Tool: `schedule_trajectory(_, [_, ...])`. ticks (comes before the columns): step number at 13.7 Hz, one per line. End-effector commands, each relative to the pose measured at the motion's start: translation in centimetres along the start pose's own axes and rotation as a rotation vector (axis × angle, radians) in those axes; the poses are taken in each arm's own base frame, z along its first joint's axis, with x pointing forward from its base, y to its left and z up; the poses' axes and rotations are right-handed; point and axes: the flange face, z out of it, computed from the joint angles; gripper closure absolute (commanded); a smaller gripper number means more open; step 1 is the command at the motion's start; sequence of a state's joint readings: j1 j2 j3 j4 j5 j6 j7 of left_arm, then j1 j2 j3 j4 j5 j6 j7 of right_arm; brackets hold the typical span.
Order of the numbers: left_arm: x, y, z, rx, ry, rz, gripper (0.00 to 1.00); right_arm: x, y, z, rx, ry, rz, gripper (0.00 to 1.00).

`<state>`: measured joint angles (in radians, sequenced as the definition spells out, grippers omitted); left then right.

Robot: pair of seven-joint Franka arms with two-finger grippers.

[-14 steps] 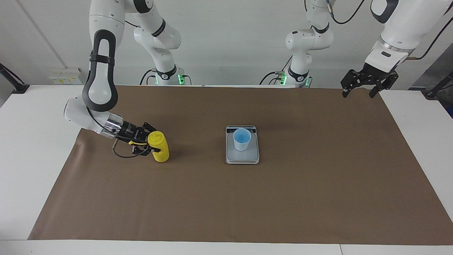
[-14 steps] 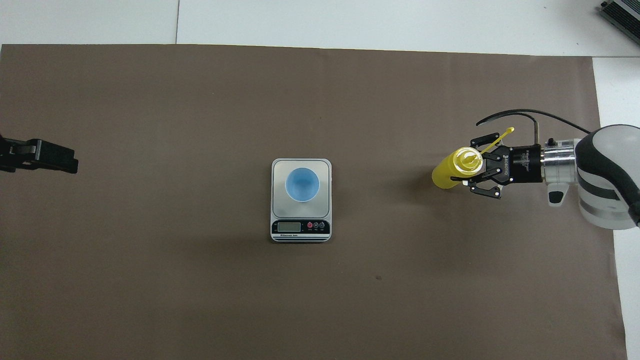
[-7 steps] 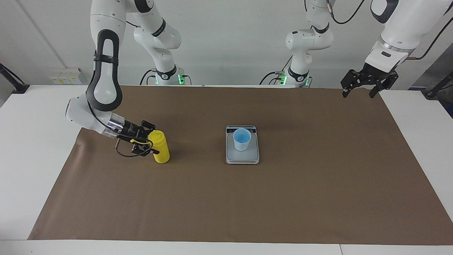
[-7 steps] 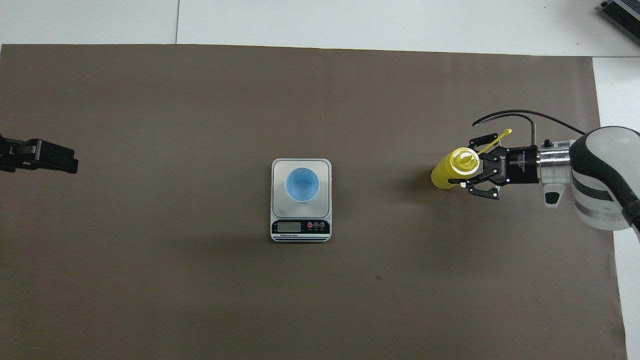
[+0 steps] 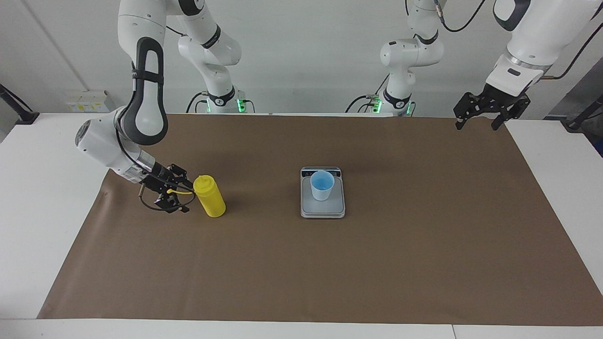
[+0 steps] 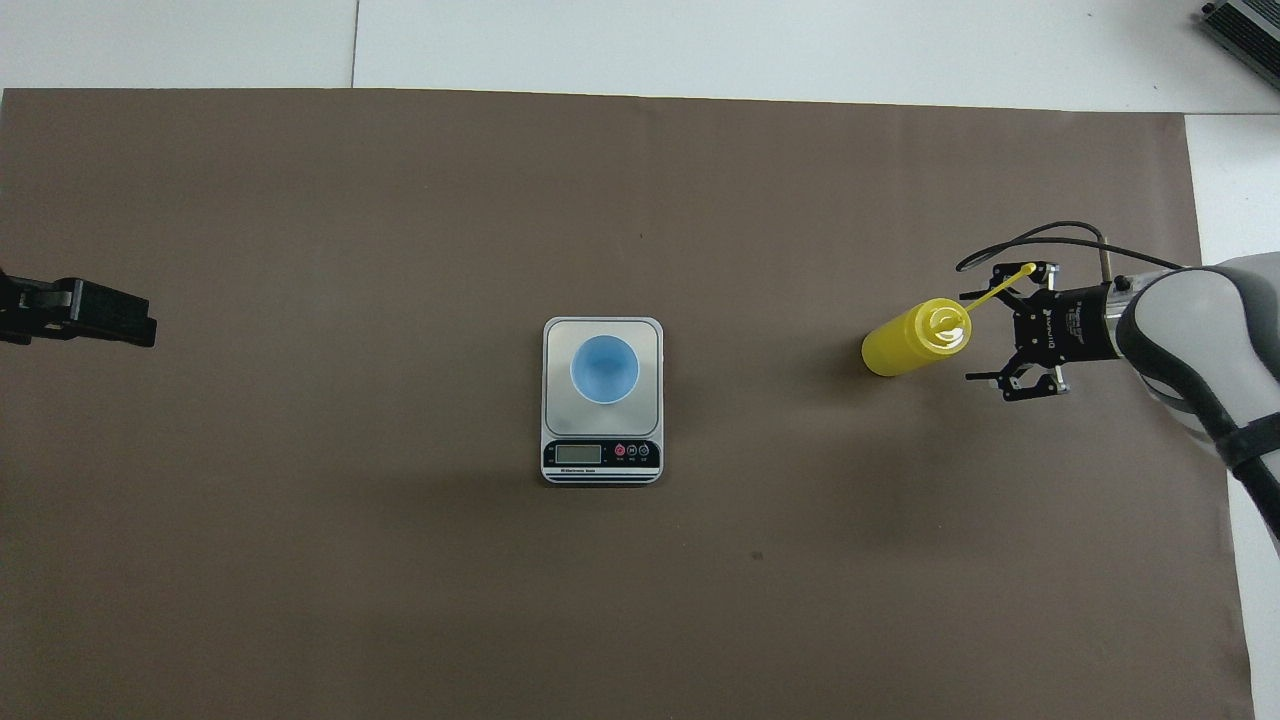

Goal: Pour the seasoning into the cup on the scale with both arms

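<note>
Here, one seasoning bottle point(image 5: 210, 196), one cup point(image 5: 322, 185), one scale point(image 5: 322, 207); both grippers' fingers point(image 5: 186, 184) apart.

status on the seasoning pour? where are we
Done: the cup stands on the scale, and the seasoning bottle stands upright on the mat toward the right arm's end. In hand: nothing; the right pincer is open just beside the bottle, and the left pincer waits open. Left: whether seasoning is in the cup can't be told.
</note>
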<state>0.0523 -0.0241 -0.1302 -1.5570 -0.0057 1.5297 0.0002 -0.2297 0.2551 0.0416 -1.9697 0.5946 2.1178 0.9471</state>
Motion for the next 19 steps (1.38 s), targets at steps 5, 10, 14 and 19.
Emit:
schedule_trajectory(5, [-0.9,-0.2,-0.1,-0.011,-0.008,-0.005,0.0,-1.9,-1.2,-9.7,0.063,0.173,-0.159,0.0])
schedule_trajectory(10, [-0.9,-0.2,-0.1,-0.011,-0.008,-0.005,0.0,-8.4,0.4,-15.2,0.02,0.273,-0.298,0.0])
schedule_trajectory(14, [-0.9,-0.2,-0.1,-0.011,-0.006,-0.005,0.0,-12.6,1.9,-14.1,-0.169,0.301,-0.501,0.0])
schedule_trajectory(19, [-0.9,-0.2,-0.1,-0.011,-0.006,-0.005,0.0,-15.5,1.6,-14.4,-0.29,0.372,-0.776,0.0])
